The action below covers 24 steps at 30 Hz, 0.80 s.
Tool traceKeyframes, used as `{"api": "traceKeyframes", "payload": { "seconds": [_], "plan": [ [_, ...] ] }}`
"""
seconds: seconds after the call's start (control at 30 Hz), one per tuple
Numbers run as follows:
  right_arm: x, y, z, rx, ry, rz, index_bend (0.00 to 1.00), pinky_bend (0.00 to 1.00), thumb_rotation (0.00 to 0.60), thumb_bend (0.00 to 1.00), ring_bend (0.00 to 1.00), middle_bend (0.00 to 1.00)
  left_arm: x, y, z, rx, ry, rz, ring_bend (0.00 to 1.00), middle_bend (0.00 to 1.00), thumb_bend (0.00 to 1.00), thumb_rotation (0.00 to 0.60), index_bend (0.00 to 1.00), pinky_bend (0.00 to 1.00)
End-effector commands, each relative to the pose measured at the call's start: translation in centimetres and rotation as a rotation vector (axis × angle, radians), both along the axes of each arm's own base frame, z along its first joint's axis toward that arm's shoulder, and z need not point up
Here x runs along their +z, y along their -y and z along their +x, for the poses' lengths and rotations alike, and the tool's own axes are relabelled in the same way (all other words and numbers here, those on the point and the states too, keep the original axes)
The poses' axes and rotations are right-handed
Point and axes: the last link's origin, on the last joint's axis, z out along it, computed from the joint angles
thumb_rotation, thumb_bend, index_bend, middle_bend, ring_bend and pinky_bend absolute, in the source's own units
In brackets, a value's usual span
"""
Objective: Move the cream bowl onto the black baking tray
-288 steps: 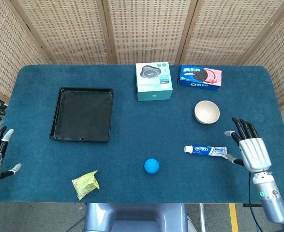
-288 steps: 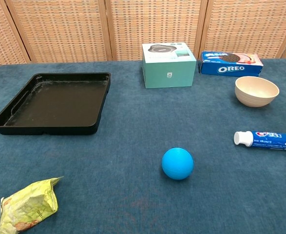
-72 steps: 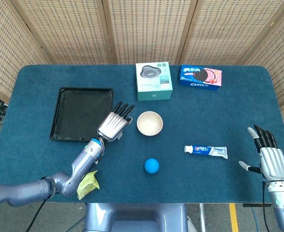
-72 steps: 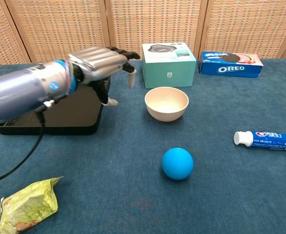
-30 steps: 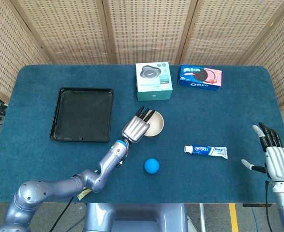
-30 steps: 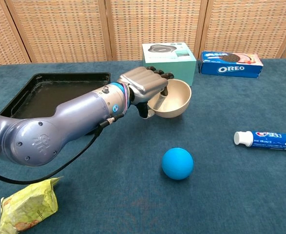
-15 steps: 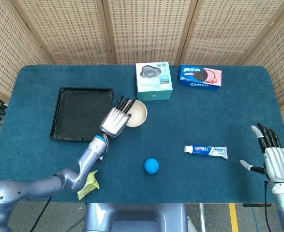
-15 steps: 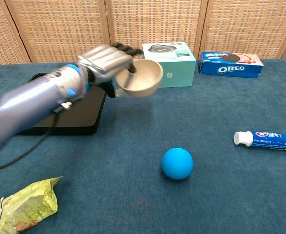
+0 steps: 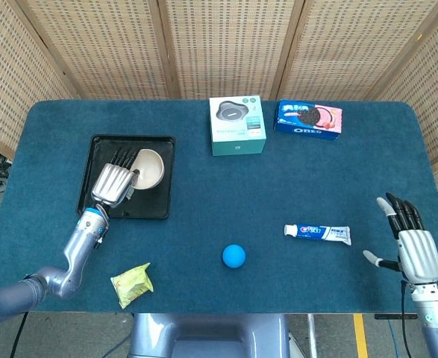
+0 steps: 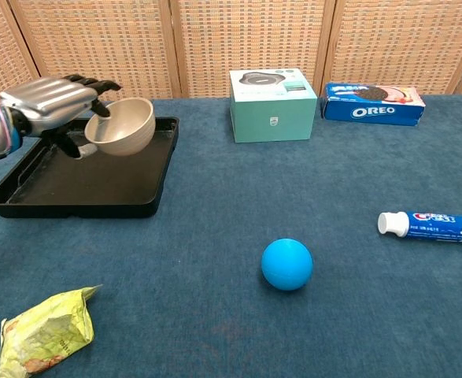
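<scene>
Cream bowl (image 10: 123, 126), tilted and gripped at its rim by the left hand (image 10: 51, 101), is held above the black baking tray (image 10: 26, 195), not resting on it.

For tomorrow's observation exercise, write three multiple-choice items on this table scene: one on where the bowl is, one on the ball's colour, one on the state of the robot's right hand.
1. Where is the bowl?
A. beside the toothpaste
B. held above the baking tray
C. on the teal box

2. What colour is the ball?
A. red
B. yellow
C. blue

3. The right hand is
A. open, holding nothing
B. gripping the toothpaste
C. pressing the cookie box

Answers:
B, the left hand holds the bowl over the tray.
C, the ball is blue.
A, the right hand has its fingers spread, apart from the toothpaste.
</scene>
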Motion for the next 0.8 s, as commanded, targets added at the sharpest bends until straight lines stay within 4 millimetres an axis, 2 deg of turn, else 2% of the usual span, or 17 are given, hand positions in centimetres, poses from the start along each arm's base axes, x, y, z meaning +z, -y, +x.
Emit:
{"api": "traceKeyframes", "payload": {
  "seconds": [0.03,0.27,0.37,0.47,0.6,0.7,0.8],
  "plan": [
    [-0.2,0.1,0.0,-0.001,-0.004,0.003,0.09,0.0,0.6,0.26,0.0,0.0,-0.3,0.1,-2.1,0.049,-0.013,-0.013,0.0,0.0,0.44,0.6,0.64,0.0],
    [-0.1,0.1,-0.1,-0.005,-0.005,-0.002,0.09,0.0,0.6,0.26,0.0,0.0,-1.0,-0.4,-3.3,0.086,-0.023,-0.016,0.0,0.0,0.44,0.6,0.63,0.0],
    [0.0,0.1,-0.2,-0.007,-0.006,-0.001,0.09,0.0,0.6,0.26,0.0,0.0,-1.2,-0.6,-3.5,0.095,-0.027,-0.016,0.0,0.0,0.43,0.6,0.57,0.0],
    [-0.1,0.2,-0.2,-0.007,-0.008,0.003,0.09,0.0,0.6,0.26,0.0,0.0,-1.3,-0.7,-3.4,0.101,-0.024,-0.028,0.0,0.0,0.4,0.6,0.39,0.0],
    [-0.1,0.1,-0.1,-0.003,-0.008,0.003,0.09,0.0,0.6,0.26,0.0,0.0,-1.0,-0.5,-3.4,0.098,-0.018,-0.03,0.0,0.0,0.31,0.6,0.16,0.0],
    [-0.1,0.0,-0.1,-0.001,-0.007,0.004,0.09,0.0,0.6,0.26,0.0,0.0,-0.5,-0.4,-3.5,0.098,-0.008,-0.023,0.0,0.0,0.31,0.6,0.09,0.0],
    [-0.1,0.0,0.0,0.004,-0.007,0.004,0.09,0.0,0.6,0.26,0.0,0.0,0.8,0.1,-3.2,0.098,0.045,-0.004,0.0,0.0,0.31,0.6,0.07,0.0]
  ]
}}
